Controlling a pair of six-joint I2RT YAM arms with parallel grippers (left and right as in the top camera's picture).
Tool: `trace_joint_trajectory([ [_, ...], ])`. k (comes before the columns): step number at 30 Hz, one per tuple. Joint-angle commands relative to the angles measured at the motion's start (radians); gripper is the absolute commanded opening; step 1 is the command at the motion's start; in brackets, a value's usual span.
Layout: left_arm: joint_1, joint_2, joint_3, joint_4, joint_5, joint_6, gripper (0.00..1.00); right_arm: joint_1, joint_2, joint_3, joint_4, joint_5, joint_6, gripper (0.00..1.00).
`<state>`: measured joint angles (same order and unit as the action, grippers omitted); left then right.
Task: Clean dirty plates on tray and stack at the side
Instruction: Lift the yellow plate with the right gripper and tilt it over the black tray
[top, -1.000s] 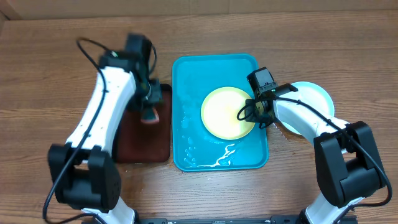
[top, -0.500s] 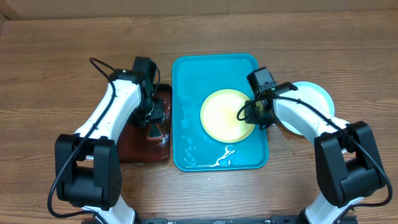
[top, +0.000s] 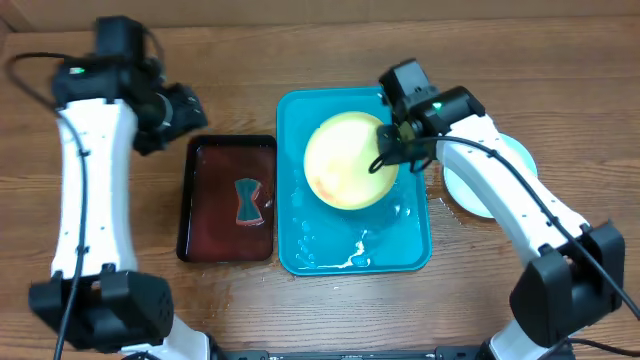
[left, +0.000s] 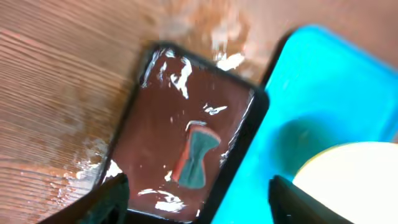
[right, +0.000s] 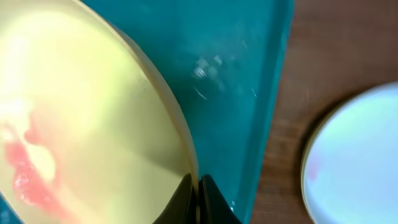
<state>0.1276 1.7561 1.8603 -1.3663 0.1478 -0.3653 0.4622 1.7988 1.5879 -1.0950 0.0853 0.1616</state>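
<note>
Right hand (right: 198, 198) pinches the rim of the yellow plate (top: 345, 160), which is tilted over the turquoise tray (top: 300, 240). Left hand (top: 182, 108) is open and empty beside the black tray (top: 215, 240); the sponge (top: 247, 200) lies inside. Risk: the thin edge grip on wet plastic may let the plate pivot or drop. Red smear (right: 25, 165) remains.

Yellow plate (top: 338, 165) smeared red; tray (top: 302, 232) turquoise.

Right arm (top: 500, 185) covers part of white plate (top: 462, 192).
</note>
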Motion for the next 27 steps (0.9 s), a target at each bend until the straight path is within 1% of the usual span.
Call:
trace_joint_trajectory([
  [1, 0.064, -0.031, 0.080, -0.025, 0.097, 0.003, 0.76, 0.103, -0.043, 0.108, 0.007, 0.068, -0.040, 0.04],
  [2, 0.078, -0.031, 0.090, -0.029, 0.108, 0.003, 0.94, 0.126, -0.043, 0.117, 0.016, 0.080, -0.040, 0.04],
  [3, 0.096, -0.031, 0.098, -0.034, 0.117, 0.003, 1.00, 0.166, -0.043, 0.127, 0.040, 0.110, -0.040, 0.04],
  [8, 0.143, -0.031, 0.100, -0.052, 0.131, 0.004, 1.00, 0.343, -0.019, 0.127, 0.153, 0.275, -0.039, 0.04],
  [11, 0.147, -0.031, 0.100, -0.059, 0.130, 0.004, 1.00, 0.410, 0.011, 0.126, 0.192, 0.374, -0.034, 0.04],
  [18, 0.147, -0.030, 0.100, -0.067, 0.051, 0.006, 1.00, 0.511, 0.043, 0.126, 0.238, 0.528, -0.026, 0.04],
  [27, 0.147, -0.030, 0.100, -0.066, 0.051, 0.006, 1.00, 0.633, 0.043, 0.126, 0.246, 0.803, -0.009, 0.04],
])
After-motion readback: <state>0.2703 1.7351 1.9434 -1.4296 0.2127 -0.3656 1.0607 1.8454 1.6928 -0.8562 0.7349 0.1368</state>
